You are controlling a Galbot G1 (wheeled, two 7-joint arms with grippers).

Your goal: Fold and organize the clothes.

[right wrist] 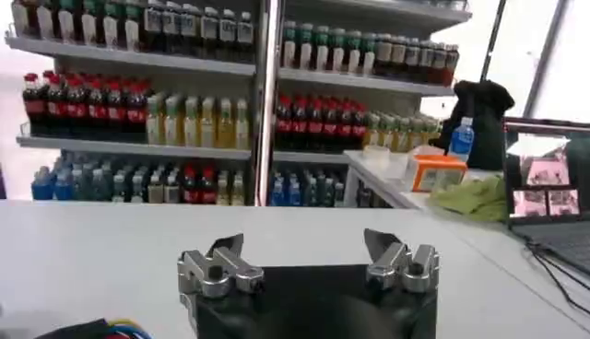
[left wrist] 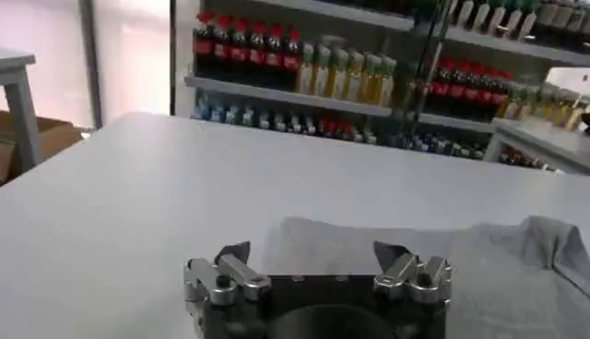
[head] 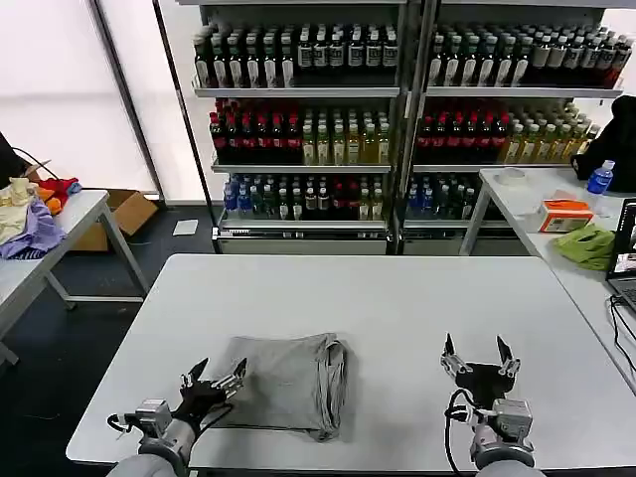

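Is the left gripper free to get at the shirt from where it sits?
Probably yes. The left gripper is open at the folded shirt's near left edge, with nothing between them. The right gripper waits apart.

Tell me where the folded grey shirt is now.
In the head view, the folded grey shirt lies on the white table near its front edge, beside the open left gripper.

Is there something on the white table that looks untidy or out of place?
Only slightly: the folded grey shirt is bunched and wrinkled along the edge facing the right pincer. The open left pincer sits at its opposite edge. Nothing looks spilled or damaged.
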